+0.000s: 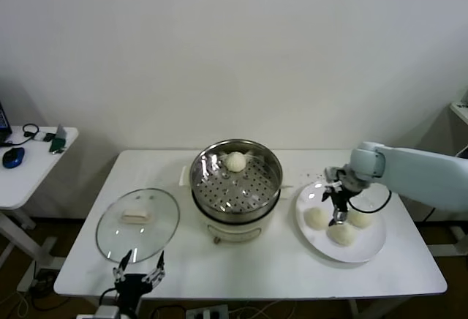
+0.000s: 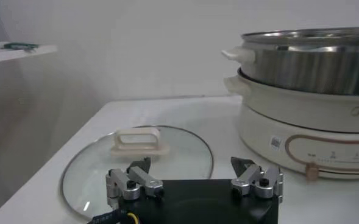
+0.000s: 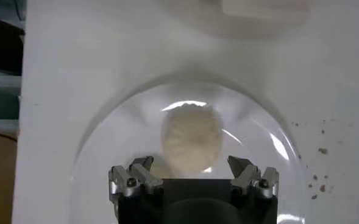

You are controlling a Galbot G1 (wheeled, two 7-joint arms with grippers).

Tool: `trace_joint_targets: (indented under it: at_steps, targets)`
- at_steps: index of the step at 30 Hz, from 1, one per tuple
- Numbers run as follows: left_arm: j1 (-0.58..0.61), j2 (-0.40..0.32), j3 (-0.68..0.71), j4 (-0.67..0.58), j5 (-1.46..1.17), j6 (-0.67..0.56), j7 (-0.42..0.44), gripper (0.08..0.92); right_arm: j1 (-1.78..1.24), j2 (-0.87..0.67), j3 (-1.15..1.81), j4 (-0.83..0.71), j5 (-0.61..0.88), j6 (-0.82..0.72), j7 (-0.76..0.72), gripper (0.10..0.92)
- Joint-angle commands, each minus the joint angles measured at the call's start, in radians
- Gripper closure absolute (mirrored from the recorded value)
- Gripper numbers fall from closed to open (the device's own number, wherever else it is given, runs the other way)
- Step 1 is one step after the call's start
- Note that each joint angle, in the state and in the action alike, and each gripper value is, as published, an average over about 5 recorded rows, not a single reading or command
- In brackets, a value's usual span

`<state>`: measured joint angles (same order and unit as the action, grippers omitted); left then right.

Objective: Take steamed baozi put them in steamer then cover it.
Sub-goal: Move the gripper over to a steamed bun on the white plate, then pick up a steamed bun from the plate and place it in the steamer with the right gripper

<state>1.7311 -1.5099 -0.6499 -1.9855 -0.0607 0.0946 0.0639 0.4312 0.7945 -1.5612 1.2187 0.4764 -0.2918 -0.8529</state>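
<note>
Now, right gripper [image 1: 337,209] spread wide above the plate [image 1: 365,249], holding nothing, three steamed baozi [image 1: 316,218] just beneath it, one inside the steamer [image 1: 235,181], left gripper [image 1: 137,269] parted, idle near the cover [image 1: 137,222].

The right hand [image 3: 191,167] is over a white plate [image 3: 258,122] on the table [image 3: 63,73]. Its two fingers [image 3: 247,173] are spread wide apart. One round white bun [image 3: 191,137] sits on the plate, right between the fingers. Little dark crumbs [image 3: 322,149] lie on the table nearby.
</note>
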Motion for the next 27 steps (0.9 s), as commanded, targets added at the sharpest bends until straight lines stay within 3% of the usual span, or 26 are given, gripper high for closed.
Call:
trace_joint_targets:
  at_steps: [1, 5, 14, 21, 27]
  targets:
    - [0.000, -0.001, -0.003, 0.001, -0.001, -0.001, -0.001, 0.177, -0.146, 0.059, 0.094, -0.077, -0.063, -0.037, 0.037, 0.203]
    - [-0.002, -0.001, -0.007, 0.001, -0.001, -0.001, -0.001, 0.177, -0.155, 0.069, 0.103, -0.090, -0.075, -0.034, 0.041, 0.228]
    - [-0.001, -0.003, -0.003, -0.007, 0.000, 0.002, -0.003, 0.177, -0.021, 0.037, 0.053, -0.029, -0.027, -0.020, -0.005, 0.433]
    - [0.000, 0.002, 0.001, -0.014, 0.002, 0.001, -0.003, 0.177, 0.453, 0.025, -0.209, 0.053, 0.111, 0.049, -0.122, 0.445]
    - [0.006, 0.005, 0.004, -0.024, 0.002, 0.002, -0.002, 0.177, 0.746, 0.090, -0.251, 0.148, 0.286, 0.063, -0.194, 0.440]
